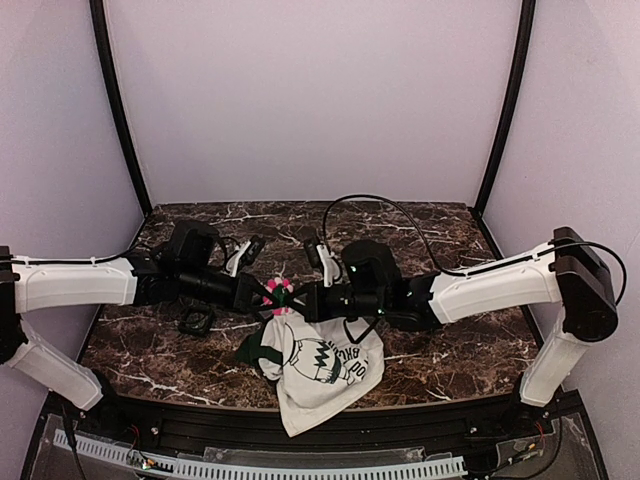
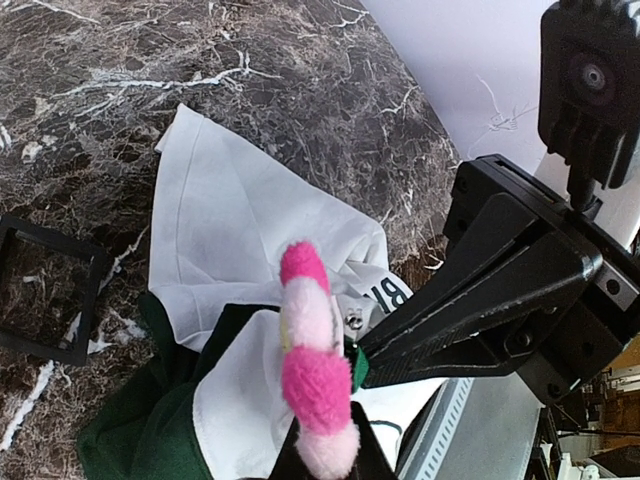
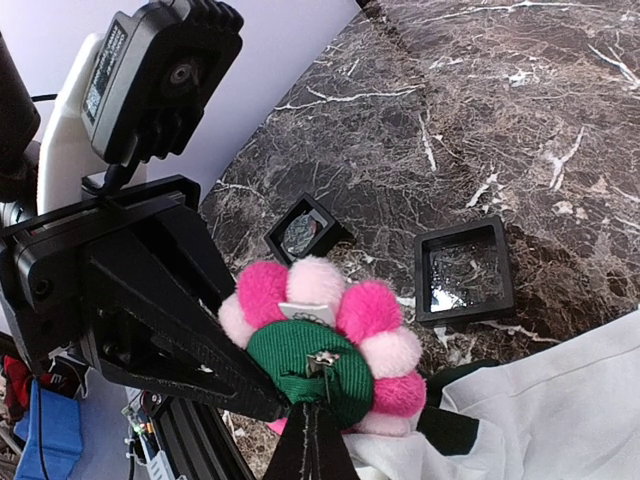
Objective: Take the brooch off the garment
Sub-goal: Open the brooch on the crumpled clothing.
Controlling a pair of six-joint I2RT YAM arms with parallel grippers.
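My left jaws pinch pink-and-white fluffy flower brooch — right jaws pressed together at its back; white cartoon-print T-shirt hangs beneath.

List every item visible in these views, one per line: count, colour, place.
brooch: one, pink and white with green back, between both hands
garment: one, white, black print, dark green trim, draped below the brooch over the table's near edge
square frames: two, black, lying on the table
table: one, dark veined marble, beneath everything
left hand: one, black, closed on the brooch
right hand: one, black, closed, tips at the brooch's green back
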